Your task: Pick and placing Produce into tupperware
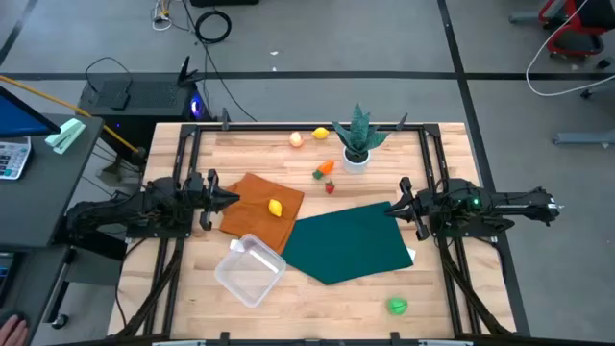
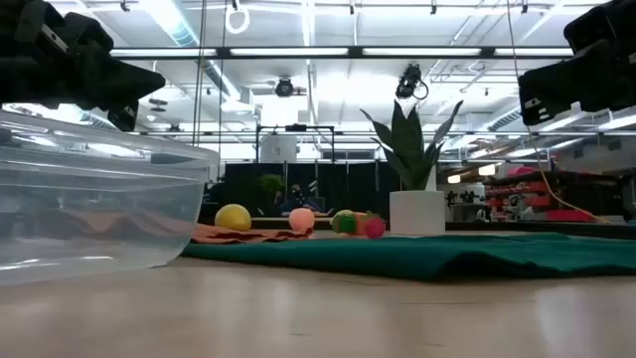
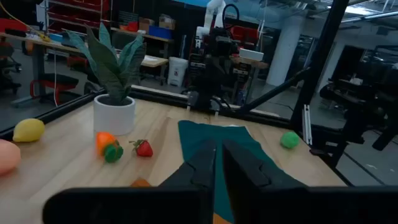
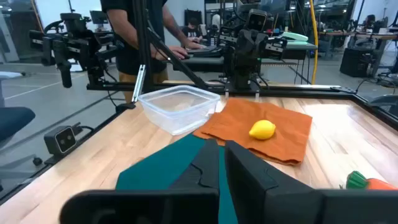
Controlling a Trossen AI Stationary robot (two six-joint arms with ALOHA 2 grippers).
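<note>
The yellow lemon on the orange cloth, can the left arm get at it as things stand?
Probably yes. The lemon lies in the open on the orange cloth, just ahead of the left hand, with nothing between them. The hand is shut, though, so it would have to open first.

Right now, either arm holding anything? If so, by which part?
Nothing is held. The left gripper and right gripper both have their fingers shut on nothing, raised at the table's sides; the tupperware is empty.

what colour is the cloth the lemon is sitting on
Orange: the lemon lies on the orange cloth, clearest in the right wrist view.
</note>
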